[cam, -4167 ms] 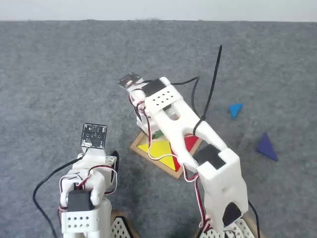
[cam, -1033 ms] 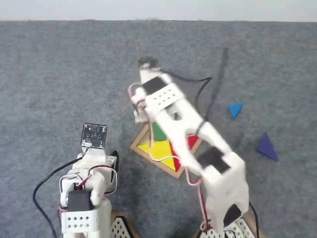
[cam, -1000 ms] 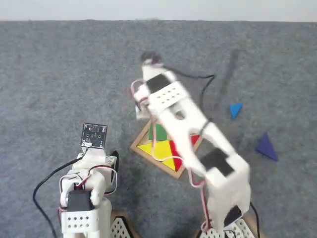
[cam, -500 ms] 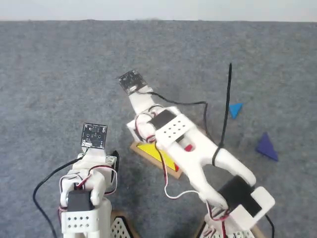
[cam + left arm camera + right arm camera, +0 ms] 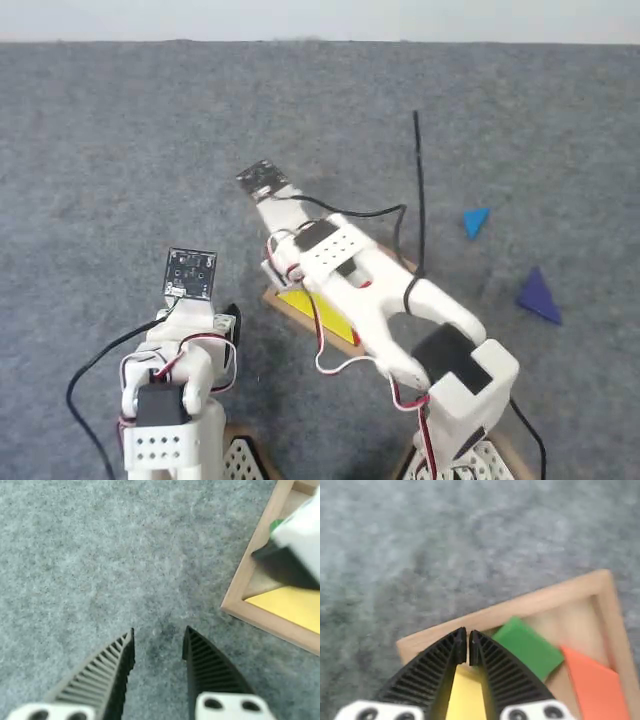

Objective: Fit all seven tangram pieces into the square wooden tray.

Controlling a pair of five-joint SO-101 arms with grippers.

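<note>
Right gripper (image 5: 467,639) jaws pressed together, empty, tips over tray (image 5: 520,606) rim beside green piece (image 5: 527,647). Left gripper (image 5: 157,647) jaws slightly apart above carpet (image 5: 75,555) near tray corner. Likely nudging green piece: push low, gently toward corner, without shifting tray

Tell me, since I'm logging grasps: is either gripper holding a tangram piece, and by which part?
Nothing is held. The right gripper is shut on nothing at the rim of the wooden tray; the left gripper is open over carpet.
</note>
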